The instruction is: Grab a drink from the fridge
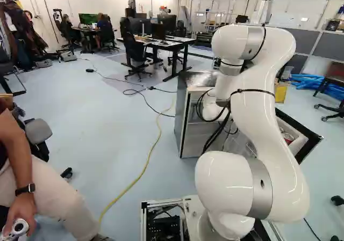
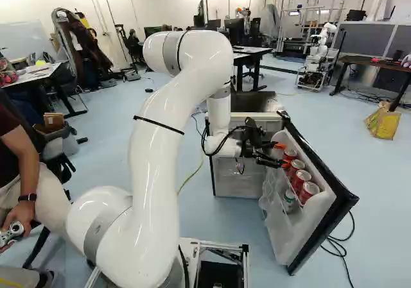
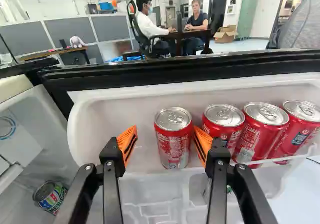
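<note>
peering through the left base view, i see my arm (image 1: 258, 107) in front of the fridge (image 1: 180, 117), whose door (image 1: 310, 140) hangs open. in the right base view my hand (image 2: 282, 155) is at the inner side of that door, near its red cans (image 2: 300, 179). in the wrist view the hand (image 3: 165, 146) is open, with the endmost can (image 3: 173, 141) upright in the door's rack (image 3: 110, 124) between its fingers; three more stand in a row beside it.
</note>
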Controlling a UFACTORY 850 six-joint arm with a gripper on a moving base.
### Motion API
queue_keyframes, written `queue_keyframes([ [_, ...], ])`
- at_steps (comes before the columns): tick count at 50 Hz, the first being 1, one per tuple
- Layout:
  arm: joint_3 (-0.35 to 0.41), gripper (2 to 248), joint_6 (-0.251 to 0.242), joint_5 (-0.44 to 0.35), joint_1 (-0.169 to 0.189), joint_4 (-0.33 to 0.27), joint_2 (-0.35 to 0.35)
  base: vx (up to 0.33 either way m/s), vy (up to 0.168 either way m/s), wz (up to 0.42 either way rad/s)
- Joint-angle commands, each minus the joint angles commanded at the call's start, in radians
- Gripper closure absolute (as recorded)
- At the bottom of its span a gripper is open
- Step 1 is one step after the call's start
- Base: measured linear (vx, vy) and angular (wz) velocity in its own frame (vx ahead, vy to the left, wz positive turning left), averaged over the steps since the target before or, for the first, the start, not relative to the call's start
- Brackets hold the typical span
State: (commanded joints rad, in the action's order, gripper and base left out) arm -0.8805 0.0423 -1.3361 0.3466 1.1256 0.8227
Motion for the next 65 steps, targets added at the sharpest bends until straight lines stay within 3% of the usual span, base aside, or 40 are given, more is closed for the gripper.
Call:
queue_keyframes([
  [16, -0.009, 84, 0.000, 0.000, 0.002, 0.000, 0.005, 0.000, 0.000, 0.000],
  [17, -0.009, 101, 0.000, 0.000, 0.002, 0.000, 0.005, 0.000, 0.000, 0.000],
  [21, -0.009, 101, 0.000, 0.000, 0.002, 0.000, 0.005, 0.000, 0.000, 0.000],
  [22, -0.009, 139, 0.000, 0.000, 0.002, 0.000, 0.005, 0.000, 0.000, 0.000],
  [26, -0.009, 139, 0.000, 0.000, 0.002, 0.000, 0.005, 0.000, 0.000, 0.000],
  [27, -0.009, 162, 0.000, 0.000, 0.002, 0.000, 0.005, 0.000, 0.000, 0.000],
  [65, 0.006, 164, 0.000, -0.057, -0.010, 0.000, -0.003, 0.000, 0.000, 0.000],
])
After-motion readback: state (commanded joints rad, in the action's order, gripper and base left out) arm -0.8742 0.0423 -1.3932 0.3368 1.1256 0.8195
